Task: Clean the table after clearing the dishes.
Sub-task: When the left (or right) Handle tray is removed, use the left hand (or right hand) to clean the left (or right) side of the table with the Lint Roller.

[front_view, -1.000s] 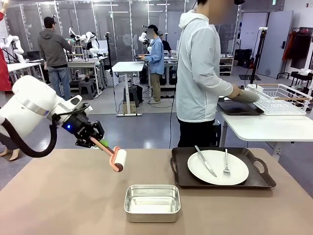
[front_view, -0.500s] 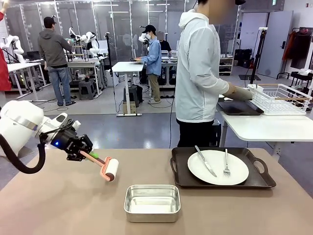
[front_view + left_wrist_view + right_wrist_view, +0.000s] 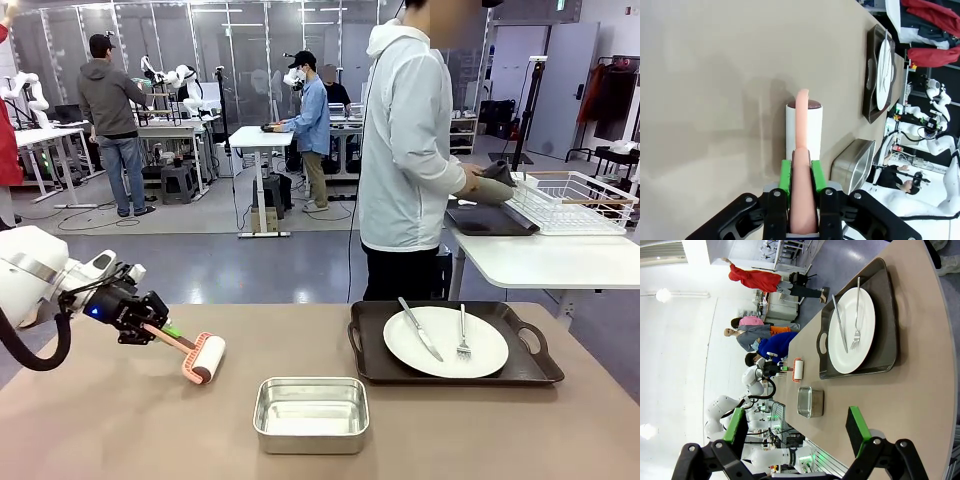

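Observation:
My left gripper (image 3: pixel 158 328) is shut on the pink handle of a lint roller (image 3: pixel 204 358). The roller's white roll sits low over the left part of the tan table (image 3: pixel 120 420); whether it touches the top I cannot tell. In the left wrist view the green fingers (image 3: pixel 785 176) clamp the handle, and the roller (image 3: pixel 804 127) points out over the table. At the right, a white plate (image 3: pixel 445 341) with knife and fork lies on a dark handled tray (image 3: pixel 372 345). My right gripper (image 3: pixel 796 427) is open, empty, and faces the plate (image 3: pixel 852 332).
A small steel pan (image 3: pixel 311 413) stands at the front middle of the table. A person (image 3: pixel 405 150) at the far side is turned to a white side table (image 3: pixel 545 262) holding a dark tray (image 3: pixel 490 221) and a wire rack (image 3: pixel 575 200).
My left arm has drawn back to the left and sunk, bringing the roller down close to the table top. The person's hands have shifted over the side table.

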Robot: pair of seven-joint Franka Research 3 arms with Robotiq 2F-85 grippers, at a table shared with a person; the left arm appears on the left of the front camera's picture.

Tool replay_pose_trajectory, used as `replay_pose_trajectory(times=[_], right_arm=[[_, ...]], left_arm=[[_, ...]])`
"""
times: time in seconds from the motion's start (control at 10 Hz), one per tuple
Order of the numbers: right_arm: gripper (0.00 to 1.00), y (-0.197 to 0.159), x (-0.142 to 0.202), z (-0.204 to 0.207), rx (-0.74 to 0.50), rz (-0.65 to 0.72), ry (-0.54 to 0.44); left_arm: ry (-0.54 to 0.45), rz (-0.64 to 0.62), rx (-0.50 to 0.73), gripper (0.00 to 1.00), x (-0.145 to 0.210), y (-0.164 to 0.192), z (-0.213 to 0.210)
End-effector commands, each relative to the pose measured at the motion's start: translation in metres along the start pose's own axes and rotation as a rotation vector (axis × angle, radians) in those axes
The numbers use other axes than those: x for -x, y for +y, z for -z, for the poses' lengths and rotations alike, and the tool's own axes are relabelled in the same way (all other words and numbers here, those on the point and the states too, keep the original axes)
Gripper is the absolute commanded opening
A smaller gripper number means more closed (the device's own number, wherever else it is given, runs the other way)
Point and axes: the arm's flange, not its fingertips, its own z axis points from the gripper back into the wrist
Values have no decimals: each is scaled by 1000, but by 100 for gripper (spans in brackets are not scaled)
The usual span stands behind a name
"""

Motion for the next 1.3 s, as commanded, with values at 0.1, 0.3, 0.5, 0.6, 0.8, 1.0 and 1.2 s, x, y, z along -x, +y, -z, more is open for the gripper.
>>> replay_pose_trajectory(times=[0.1,0.3,0.5,0.6,0.8,1.0,1.2], right_arm=[[100,4,2,-1,-7,0,-4],[100,4,2,-1,-7,0,-4],[100,4,2,-1,-7,0,-4],[100,4,2,-1,-7,0,-4],[100,4,2,-1,-7,0,-4],[100,4,2,-1,-7,0,-4],[100,4,2,-1,-7,0,-4]], left_arm=[[-39,-30,-63,21,-12,53,-25],[-63,-39,-95,21,-12,70,-46],[-85,-38,-123,21,-9,84,-67],[-112,-24,-149,21,-9,92,-82],[-232,6,-296,21,-7,107,-106],[-270,-19,-388,21,2,118,-125],[-335,-14,-492,21,10,115,-147]])
